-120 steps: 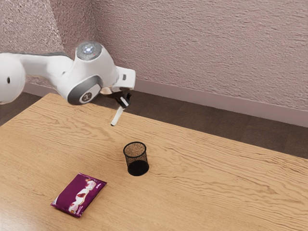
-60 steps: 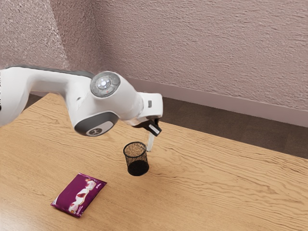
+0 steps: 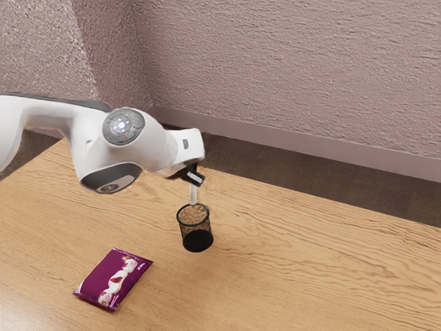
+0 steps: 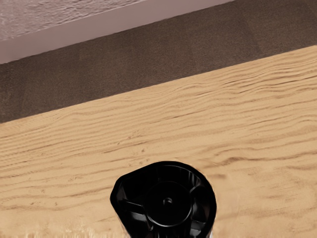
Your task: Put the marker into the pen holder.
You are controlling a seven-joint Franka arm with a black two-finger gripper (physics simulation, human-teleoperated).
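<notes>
Black mesh pen holder stands upright on the table in the exterior view. Above its far rim is my gripper, shut on the white marker. The marker hangs nearly upright from the fingers; its lower end appears level with the holder's far rim. Whether that end is over the opening or behind it, I cannot tell. The upper part of the marker is hidden by the fingers. At the lower edge of the wrist view is a black rounded shape that I cannot identify for certain.
A purple packet lies on the wooden table, toward the exterior view's lower left from the holder. Beyond the table's far edge are dark floor and a rough pink wall.
Over the last second my gripper has carried the marker down and toward the exterior view's right, past the holder, then back left to above its far rim. Holder and packet have stayed put.
</notes>
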